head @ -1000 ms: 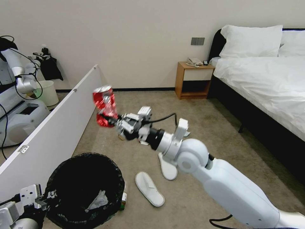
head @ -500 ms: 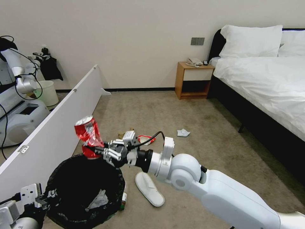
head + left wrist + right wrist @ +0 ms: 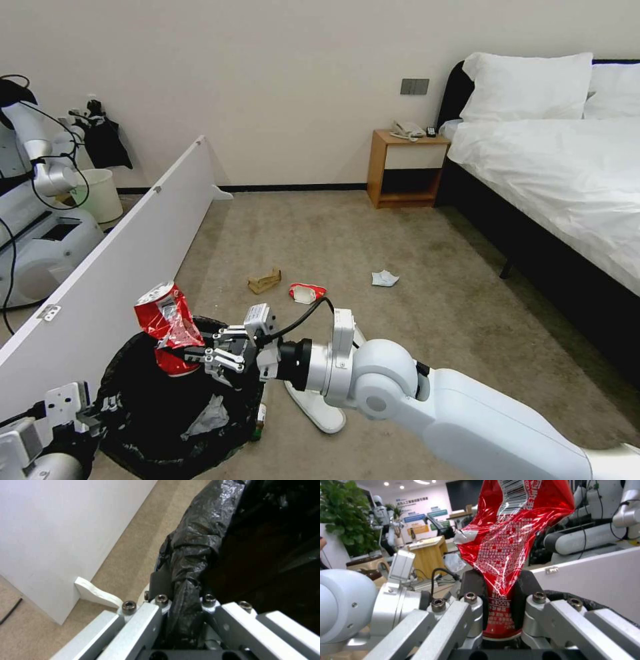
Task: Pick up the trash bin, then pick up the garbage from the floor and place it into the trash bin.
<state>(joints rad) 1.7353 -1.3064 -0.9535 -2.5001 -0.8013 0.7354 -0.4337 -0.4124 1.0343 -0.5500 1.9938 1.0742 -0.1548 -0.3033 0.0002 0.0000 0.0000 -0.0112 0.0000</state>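
The trash bin (image 3: 133,393), lined with a crinkled black bag, is at the lower left of the head view. My left gripper (image 3: 83,417) is shut on its rim; the left wrist view shows the gripper (image 3: 181,591) pinching the bag (image 3: 193,550). My right gripper (image 3: 200,352) is shut on the crushed red can (image 3: 163,327) and holds it upright over the bin's far rim. The right wrist view shows the can (image 3: 510,542) clamped at its base. On the carpet lie a brown paper scrap (image 3: 265,281), a red-white packet (image 3: 307,292), a white tissue (image 3: 385,278) and a slipper (image 3: 323,417), half hidden by my right arm.
A white partition board (image 3: 120,267) runs along the left, right beside the bin. Behind it are another robot (image 3: 40,220) and a cream bucket (image 3: 100,193). A bed (image 3: 567,180) and a wooden nightstand (image 3: 407,167) are at the right. White paper (image 3: 210,417) lies inside the bin.
My right arm has swung down and to the left with the can, from mid-air over the carpet to just above the bin. The floor litter it covered now shows.
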